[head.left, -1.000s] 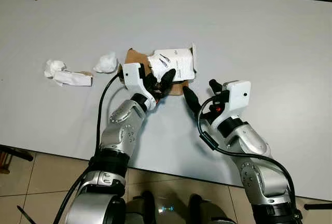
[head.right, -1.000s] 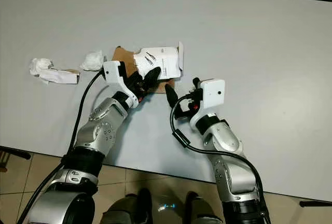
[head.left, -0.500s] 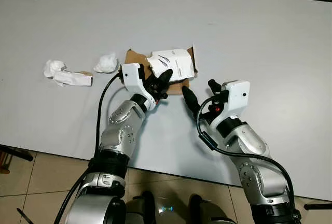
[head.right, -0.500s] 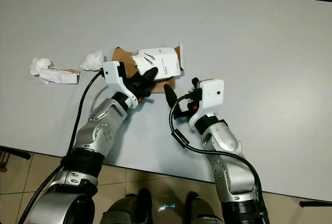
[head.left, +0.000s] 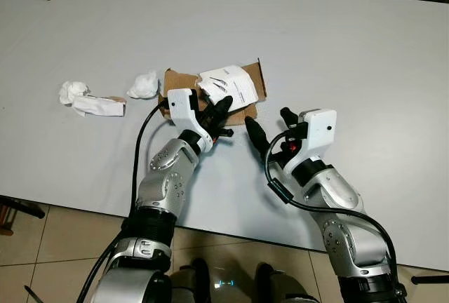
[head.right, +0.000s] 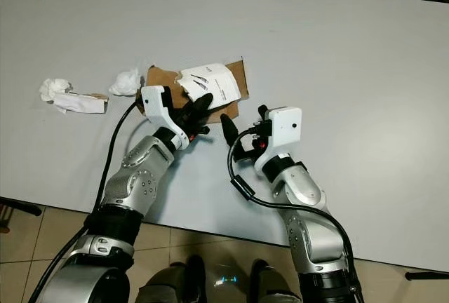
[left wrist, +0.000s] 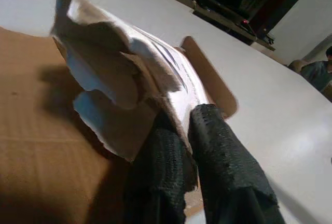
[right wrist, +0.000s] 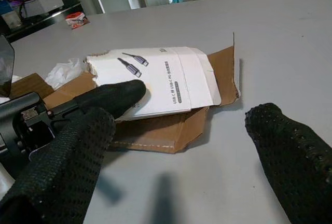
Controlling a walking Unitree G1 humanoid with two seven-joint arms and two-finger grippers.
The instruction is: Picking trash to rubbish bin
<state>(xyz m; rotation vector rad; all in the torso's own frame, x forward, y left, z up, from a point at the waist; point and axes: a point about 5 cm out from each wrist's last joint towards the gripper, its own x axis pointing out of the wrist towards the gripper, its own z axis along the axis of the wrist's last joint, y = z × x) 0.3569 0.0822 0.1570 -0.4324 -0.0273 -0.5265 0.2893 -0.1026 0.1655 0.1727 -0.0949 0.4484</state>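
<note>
Two silver metal arms with dark joint bands each end in a white boxy wrist housing. The left pincer point(head.left: 219, 112) and right pincer point(head.left: 268, 125) carry long black fingers point(right wrist: 62, 167) with a knobbly, textured coating. A black cable loops along each arm; a red spot shows beside the right wrist housing

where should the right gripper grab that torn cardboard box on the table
Likely the torn cardboard box's raised brown flap at its right end, approached from the robot's side. That flap lifts off the table, giving a thin edge for the open right gripper; the left gripper already pinches the near white edge.
</note>
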